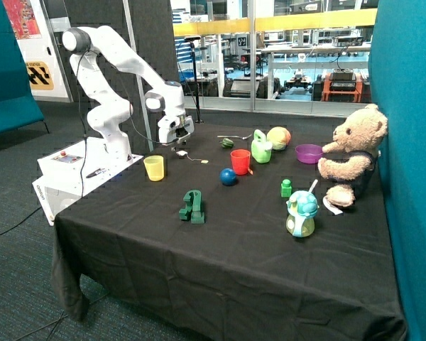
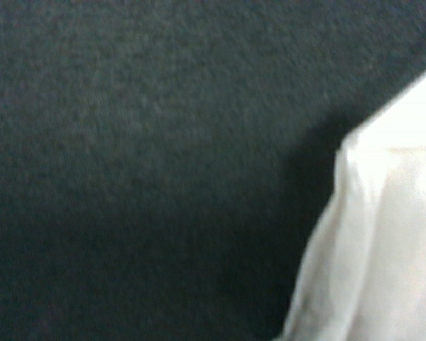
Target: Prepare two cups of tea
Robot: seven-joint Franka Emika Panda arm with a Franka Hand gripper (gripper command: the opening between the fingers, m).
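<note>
The yellow cup (image 1: 155,168) stands on the black tablecloth near the robot's base. The red cup (image 1: 240,162) stands farther along, beside the light-green watering can. One white tea bag (image 1: 181,153) lies on the cloth behind the yellow cup, and its thin string runs to an orange-yellow tag (image 1: 204,162). My gripper (image 1: 176,145) is lowered right over this tea bag, almost on the cloth. The wrist view shows the tea bag (image 2: 376,241) very close against the dark cloth (image 2: 142,156). A second tea bag is not in view.
A blue ball (image 1: 228,177), a light-green watering can (image 1: 261,147), a purple bowl (image 1: 309,153), an orange-green ball (image 1: 278,137), a green block toy (image 1: 192,207), a small toy teapot (image 1: 301,214) and a teddy bear (image 1: 351,156) sit on the table.
</note>
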